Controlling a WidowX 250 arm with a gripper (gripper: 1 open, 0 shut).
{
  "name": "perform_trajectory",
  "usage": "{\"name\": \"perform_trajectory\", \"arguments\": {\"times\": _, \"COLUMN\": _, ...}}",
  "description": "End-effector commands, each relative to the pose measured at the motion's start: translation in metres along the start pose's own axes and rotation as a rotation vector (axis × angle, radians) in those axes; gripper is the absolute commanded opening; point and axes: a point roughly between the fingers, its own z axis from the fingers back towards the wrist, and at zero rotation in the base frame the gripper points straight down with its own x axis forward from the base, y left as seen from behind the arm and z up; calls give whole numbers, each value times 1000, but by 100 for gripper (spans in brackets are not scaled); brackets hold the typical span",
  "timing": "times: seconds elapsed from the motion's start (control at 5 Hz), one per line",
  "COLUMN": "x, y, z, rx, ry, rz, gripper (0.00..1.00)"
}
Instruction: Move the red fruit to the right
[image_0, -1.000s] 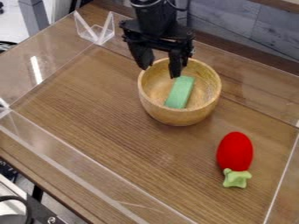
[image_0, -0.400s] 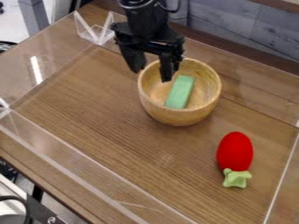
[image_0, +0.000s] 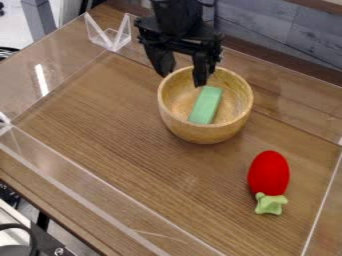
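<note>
The red fruit (image_0: 269, 173) lies on the wooden table at the right, its light green stem end pointing toward the front edge. My black gripper (image_0: 183, 70) hangs over the back rim of the wooden bowl (image_0: 227, 118), well to the left of and behind the fruit. Its fingers stand apart, open, with nothing between them. Inside the bowl leans a flat green block (image_0: 206, 104).
Clear acrylic walls (image_0: 54, 85) ring the wooden table surface (image_0: 120, 150) on all sides. A clear bracket (image_0: 107, 36) stands at the back left corner. A grey wall runs behind.
The gripper swung slightly left over the bowl's rim and has come back right. It stays open. The red fruit, bowl and green block have not moved.
</note>
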Motion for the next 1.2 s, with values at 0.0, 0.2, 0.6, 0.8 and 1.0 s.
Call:
{"name": "perform_trajectory", "arguments": {"times": 0.0, "x": 1, "y": -1, "z": 6, "rx": 28, "ry": -53, "rz": 83, "gripper": 100}}
{"name": "perform_trajectory", "arguments": {"times": 0.2, "x": 6, "y": -6, "z": 5, "rx": 31, "ry": -58, "rz": 87, "gripper": 100}}
{"name": "perform_trajectory", "arguments": {"times": 0.6, "x": 12, "y": -7, "z": -1, "rx": 63, "ry": -57, "rz": 135, "gripper": 100}}
{"name": "perform_trajectory", "arguments": {"times": 0.8, "x": 12, "y": -6, "z": -4, "rx": 82, "ry": -51, "rz": 172, "gripper": 100}}
{"name": "perform_trajectory", "arguments": {"times": 1.0, "x": 14, "y": -14, "z": -5, "rx": 75, "ry": -30, "rz": 158, "gripper": 100}}
